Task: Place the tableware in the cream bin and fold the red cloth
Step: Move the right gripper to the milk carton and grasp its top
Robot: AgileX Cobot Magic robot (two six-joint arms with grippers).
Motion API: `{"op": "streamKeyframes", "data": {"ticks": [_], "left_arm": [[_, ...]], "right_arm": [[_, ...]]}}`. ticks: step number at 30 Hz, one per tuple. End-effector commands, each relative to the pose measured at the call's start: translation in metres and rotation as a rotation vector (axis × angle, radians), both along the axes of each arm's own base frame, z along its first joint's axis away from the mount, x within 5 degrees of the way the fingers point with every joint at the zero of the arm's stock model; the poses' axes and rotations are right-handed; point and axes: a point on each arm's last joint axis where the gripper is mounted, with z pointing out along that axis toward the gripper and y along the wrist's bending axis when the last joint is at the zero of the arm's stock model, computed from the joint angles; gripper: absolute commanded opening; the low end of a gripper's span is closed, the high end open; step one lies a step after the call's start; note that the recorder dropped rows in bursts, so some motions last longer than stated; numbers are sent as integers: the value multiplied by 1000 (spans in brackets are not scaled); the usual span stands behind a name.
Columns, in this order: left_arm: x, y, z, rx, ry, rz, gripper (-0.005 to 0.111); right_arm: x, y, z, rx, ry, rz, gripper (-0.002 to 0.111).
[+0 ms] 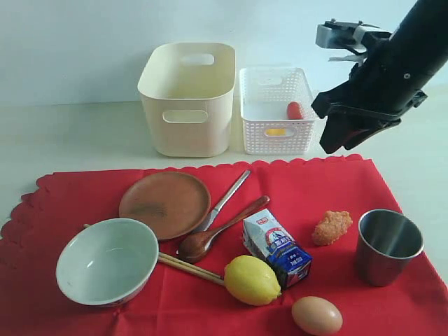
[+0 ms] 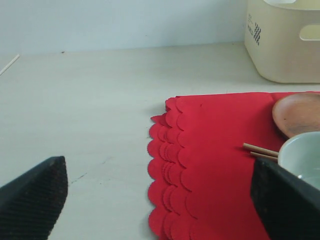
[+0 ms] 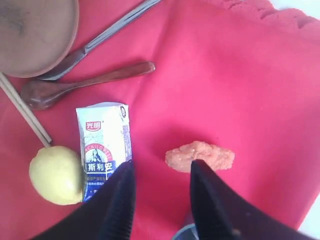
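The red cloth filled the lower half of the exterior view. Its scalloped upper edge ran just below the cream bin at upper centre and the white basket right of it. Bare table lay open to the left of the cloth and bin.

The bowl sat mouth-up at lower left, with the brown plate just above it. The steel cup stood upright near the cloth's right edge, well apart from both. The metal utensil and the wooden spoon lay side by side on a diagonal, from lower left to upper right, the spoon's bowl end at lower left. The chopsticks ran nearly level from under the bowl toward the lemon.

The left gripper was short of the cloth's bunched left edge, jaws spread wide and empty. The right gripper was above the fried piece, beside the milk carton, fingers apart with nothing between them.
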Motion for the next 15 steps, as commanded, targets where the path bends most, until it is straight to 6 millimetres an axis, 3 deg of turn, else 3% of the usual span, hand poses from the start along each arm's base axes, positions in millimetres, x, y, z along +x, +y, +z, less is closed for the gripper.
{"op": "streamKeyframes", "data": {"ticks": [1, 9, 15], "left_arm": [[0, 0, 0, 2, -13, 1, 94], [0, 0, 0, 2, -13, 1, 94], [0, 0, 0, 2, -13, 1, 94]], "right_arm": [[-23, 17, 7, 1, -45, 47, 33], [-58, 72, -4, -31, -44, 256, 30], [-66, 93, -24, -133, -35, 374, 30]]}}
